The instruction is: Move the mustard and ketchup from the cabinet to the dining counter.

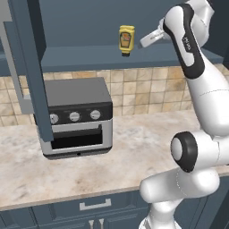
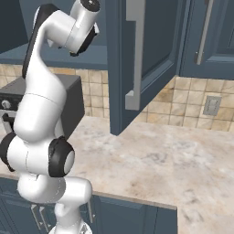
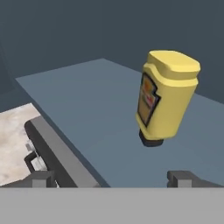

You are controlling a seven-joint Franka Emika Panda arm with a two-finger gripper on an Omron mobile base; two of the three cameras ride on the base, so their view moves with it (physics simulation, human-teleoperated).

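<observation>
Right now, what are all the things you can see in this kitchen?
mustard bottle: one, yellow, standing cap-down on the open cabinet's shelf.
cabinet: one, dark blue-grey, on the wall, doors swung open.
toaster oven: one, grey and black with three knobs, on the counter under the shelf.
counter: one, beige marble look, along the tiled wall.
wall outlet: one, grey, on the tiles to the right.
lower drawers: dark blue, under the counter.
gripper: one, dark tips, open, close in front of the mustard bottle.

A grey toaster oven (image 1: 76, 117) sits on the marble counter (image 1: 134, 152) below tiled backsplash (image 1: 147, 89).
</observation>
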